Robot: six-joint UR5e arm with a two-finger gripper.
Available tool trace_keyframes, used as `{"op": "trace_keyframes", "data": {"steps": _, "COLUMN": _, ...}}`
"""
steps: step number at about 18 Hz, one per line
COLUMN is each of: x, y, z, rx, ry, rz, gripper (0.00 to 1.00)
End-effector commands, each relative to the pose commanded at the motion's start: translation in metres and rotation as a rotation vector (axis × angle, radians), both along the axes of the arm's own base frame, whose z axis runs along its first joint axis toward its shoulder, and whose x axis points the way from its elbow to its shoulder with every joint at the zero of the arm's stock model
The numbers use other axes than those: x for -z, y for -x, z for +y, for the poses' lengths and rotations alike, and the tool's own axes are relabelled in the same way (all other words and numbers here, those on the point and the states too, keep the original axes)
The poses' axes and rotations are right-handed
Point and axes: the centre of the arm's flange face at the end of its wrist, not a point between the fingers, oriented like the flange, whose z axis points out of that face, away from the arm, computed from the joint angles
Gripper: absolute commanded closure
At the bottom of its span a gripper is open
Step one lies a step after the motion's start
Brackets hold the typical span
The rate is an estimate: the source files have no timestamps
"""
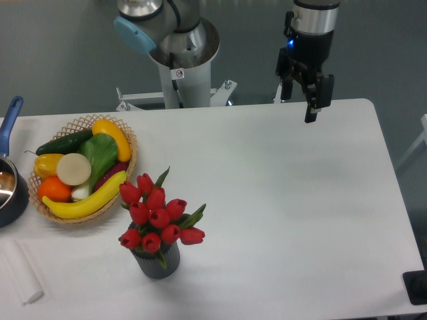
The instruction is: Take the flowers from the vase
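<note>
The flowers (157,215), a bunch of red tulip buds with green leaves, stand upright in the vase (159,263), a small dark grey ribbed cylinder near the table's front left. My gripper (299,105) hangs above the far right part of the table, well away from the bunch. Its two dark fingers are spread apart, open, with nothing between them.
A wicker basket (127,137) of fruit and vegetables sits just left of and behind the flowers. A dark pot (11,200) with a blue handle stands at the left edge. A white folded cloth (19,275) lies at the front left corner. The arm's base (180,67) stands behind the table.
</note>
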Motion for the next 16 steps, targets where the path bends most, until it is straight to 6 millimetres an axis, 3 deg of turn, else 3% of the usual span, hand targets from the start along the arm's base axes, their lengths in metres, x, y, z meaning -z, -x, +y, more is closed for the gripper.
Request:
{"op": "trace_keyframes", "data": {"steps": 10, "x": 0.0067, "y": -0.0075, "z": 0.0012, "rx": -0.082, "ry": -0.024, "rz": -0.011, "gripper": 0.00}}
{"op": "trace_keyframes", "data": {"steps": 16, "x": 0.0072, "y": -0.0092, "z": 0.0053, "rx": -0.221, "ry": -0.078, "rz": -0.088, "gripper": 0.00}}
